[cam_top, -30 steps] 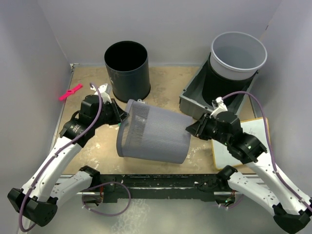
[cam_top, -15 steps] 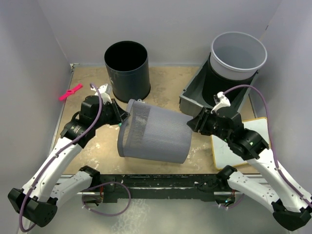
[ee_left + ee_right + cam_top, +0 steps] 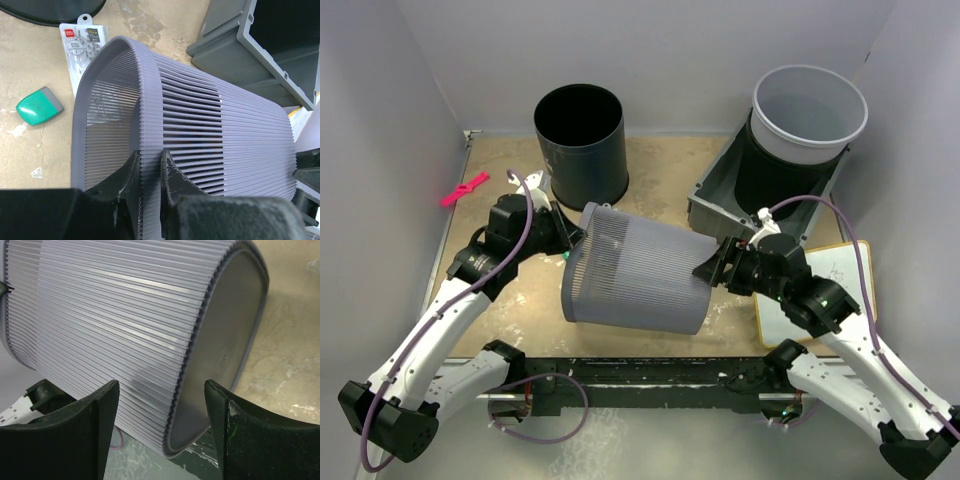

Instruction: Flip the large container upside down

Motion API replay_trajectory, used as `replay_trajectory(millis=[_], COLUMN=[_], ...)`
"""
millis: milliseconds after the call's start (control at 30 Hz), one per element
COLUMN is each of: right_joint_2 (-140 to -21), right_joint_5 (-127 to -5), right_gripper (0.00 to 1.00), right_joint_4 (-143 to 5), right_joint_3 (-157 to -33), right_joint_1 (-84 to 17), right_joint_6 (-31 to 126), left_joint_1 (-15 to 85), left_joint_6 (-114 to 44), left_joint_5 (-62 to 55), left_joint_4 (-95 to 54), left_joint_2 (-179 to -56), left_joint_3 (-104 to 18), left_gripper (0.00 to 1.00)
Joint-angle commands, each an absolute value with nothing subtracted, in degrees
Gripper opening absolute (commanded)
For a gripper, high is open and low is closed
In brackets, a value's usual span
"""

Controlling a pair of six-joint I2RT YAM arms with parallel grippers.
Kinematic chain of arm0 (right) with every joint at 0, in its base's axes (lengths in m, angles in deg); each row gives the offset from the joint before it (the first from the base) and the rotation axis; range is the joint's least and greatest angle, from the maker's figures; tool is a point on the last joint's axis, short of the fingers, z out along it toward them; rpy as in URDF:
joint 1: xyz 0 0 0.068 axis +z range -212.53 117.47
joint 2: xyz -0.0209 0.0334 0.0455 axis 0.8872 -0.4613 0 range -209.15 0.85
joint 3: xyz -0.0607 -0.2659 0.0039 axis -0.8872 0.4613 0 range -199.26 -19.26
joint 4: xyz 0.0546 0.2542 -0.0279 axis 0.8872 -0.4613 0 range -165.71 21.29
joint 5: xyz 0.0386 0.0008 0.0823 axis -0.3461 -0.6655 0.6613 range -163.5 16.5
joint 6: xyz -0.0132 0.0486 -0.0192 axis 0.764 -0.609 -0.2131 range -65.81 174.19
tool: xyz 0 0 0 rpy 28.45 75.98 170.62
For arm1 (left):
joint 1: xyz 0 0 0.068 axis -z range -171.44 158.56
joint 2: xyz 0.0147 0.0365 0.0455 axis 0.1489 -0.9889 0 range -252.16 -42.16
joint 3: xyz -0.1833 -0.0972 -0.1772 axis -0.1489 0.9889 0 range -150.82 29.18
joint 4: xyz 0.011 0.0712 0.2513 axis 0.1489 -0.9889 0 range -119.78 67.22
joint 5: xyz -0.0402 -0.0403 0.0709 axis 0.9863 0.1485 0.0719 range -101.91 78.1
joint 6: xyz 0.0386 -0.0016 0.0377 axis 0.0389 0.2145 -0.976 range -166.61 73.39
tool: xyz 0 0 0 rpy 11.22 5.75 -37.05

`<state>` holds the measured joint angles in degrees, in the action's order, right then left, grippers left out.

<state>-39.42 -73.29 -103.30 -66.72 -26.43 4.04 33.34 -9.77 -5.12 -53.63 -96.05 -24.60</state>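
Observation:
The large container (image 3: 640,275) is a grey slatted basket lying on its side in mid-table, mouth to the left and solid base to the right. My left gripper (image 3: 572,243) is shut on its rim; in the left wrist view the container (image 3: 220,125) wall sits pinched between the jaws of that gripper (image 3: 150,152), one finger inside and one outside. My right gripper (image 3: 712,268) is at the base end, open. In the right wrist view its jaws (image 3: 161,383) stand wide on either side of the container (image 3: 115,305) base edge without touching it.
A black bin (image 3: 581,140) stands behind the container. A light grey bucket (image 3: 809,110) sits in a grey crate (image 3: 720,190) at back right. A white pad (image 3: 810,305) lies under the right arm, a pink clip (image 3: 465,188) at far left. A green eraser (image 3: 39,105) and white packet (image 3: 82,47) lie near the mouth.
My right gripper has opened and let go of the container's base edge, shifting slightly. The left gripper keeps its hold on the rim, and the container has hardly moved.

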Motion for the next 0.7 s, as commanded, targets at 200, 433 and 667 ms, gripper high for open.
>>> replay_trajectory(millis=[200,433,667], right_joint_2=[-36.5,-40.0,-43.9], right_joint_5=[-56.6,-45.3,-39.6], right_gripper=[0.66,0.66,0.65], right_joint_4=[-85.3,-79.2,-75.7], right_joint_3=[-63.5,-70.6,-75.7], right_joint_1=[-29.6,-29.6,-29.6], right_joint_6=[-0.6,1.4,2.8], left_joint_1=[33.6,33.6,33.7], left_joint_6=[-13.0,-10.3,-7.7], left_joint_5=[-5.9,-1.5,0.3], left_joint_4=[-61.2,-54.6,-49.4], left_joint_2=[-97.8,-98.5,-98.7], left_joint_3=[-19.5,-15.4,-13.4], left_gripper=[0.00,0.00,0.00])
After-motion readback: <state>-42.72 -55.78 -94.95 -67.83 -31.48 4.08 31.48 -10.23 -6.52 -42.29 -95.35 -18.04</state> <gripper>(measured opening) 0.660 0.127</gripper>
